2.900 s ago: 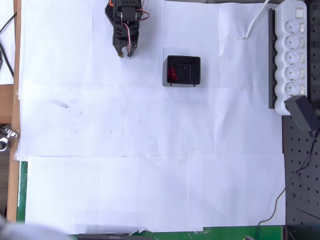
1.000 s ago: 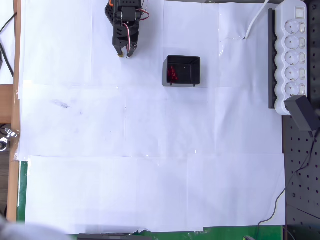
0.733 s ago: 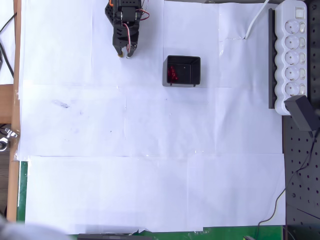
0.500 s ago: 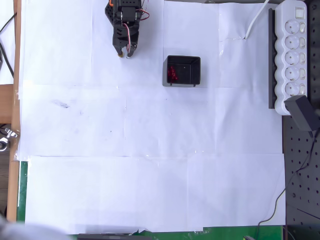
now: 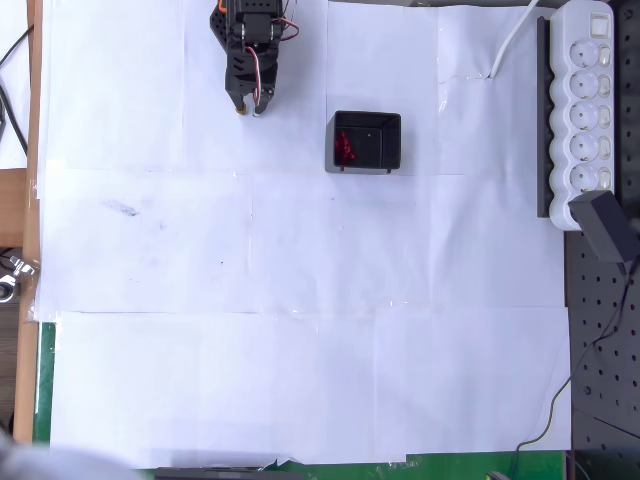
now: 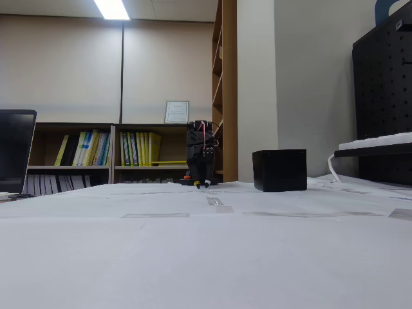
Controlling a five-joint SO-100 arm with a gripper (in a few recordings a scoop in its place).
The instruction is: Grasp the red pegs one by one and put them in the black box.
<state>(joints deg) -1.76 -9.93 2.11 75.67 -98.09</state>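
- Your gripper [image 5: 248, 106] sat folded near the table's top edge, fingers slightly apart, gripping nothing.
- The red pegs [image 5: 345, 148] lay clustered inside the black box [image 5: 392, 128]; likely nothing remained for you to fetch.

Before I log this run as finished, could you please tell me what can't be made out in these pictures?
- Peg count: the red pegs in the black box form one tiny cluster in the overhead view, too small to count.
- Box contents in the fixed view: the black box's near wall hides its inside.
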